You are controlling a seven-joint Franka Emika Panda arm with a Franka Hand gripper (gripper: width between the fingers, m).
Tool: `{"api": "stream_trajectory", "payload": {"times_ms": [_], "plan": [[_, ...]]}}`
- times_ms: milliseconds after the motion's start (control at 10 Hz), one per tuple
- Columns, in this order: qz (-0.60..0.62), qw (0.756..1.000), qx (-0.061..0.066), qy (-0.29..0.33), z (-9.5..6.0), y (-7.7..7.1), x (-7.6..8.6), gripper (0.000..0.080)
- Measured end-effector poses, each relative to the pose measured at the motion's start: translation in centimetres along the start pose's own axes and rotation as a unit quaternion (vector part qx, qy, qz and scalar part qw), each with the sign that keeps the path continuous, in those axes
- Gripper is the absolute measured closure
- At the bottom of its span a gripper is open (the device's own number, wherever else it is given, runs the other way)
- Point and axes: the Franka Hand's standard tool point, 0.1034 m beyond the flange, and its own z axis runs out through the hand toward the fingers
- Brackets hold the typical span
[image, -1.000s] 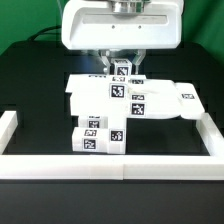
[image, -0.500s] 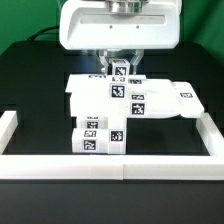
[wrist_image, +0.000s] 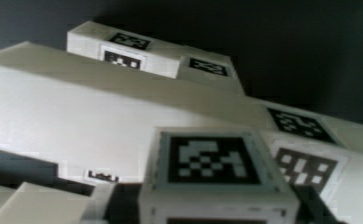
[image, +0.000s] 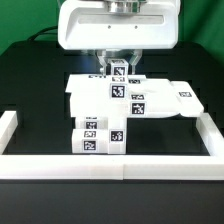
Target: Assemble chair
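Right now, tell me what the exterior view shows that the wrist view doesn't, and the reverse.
Only the exterior view shows the whole chair on the black table, the white border wall in front, and the gripper above, set on a small tagged block at the back. Only the wrist view shows a close-up of several tags. Both show white tagged chair pieces.

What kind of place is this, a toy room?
More likely a robot lab bench: a black table fenced by a low white border wall, with a gripper above white chair pieces covered in black-and-white tags.
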Motion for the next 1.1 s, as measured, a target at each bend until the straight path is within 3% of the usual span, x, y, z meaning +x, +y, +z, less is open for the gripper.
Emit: {"api": "stream_trajectory", "payload": {"times_ms": [500,1100], "plan": [[0.005,1.0,0.0,0.0,0.0,0.0,0.0,0.0514],[0.179,0.984,0.004,0.001,-0.01,-0.15,0.06,0.0514]]}}
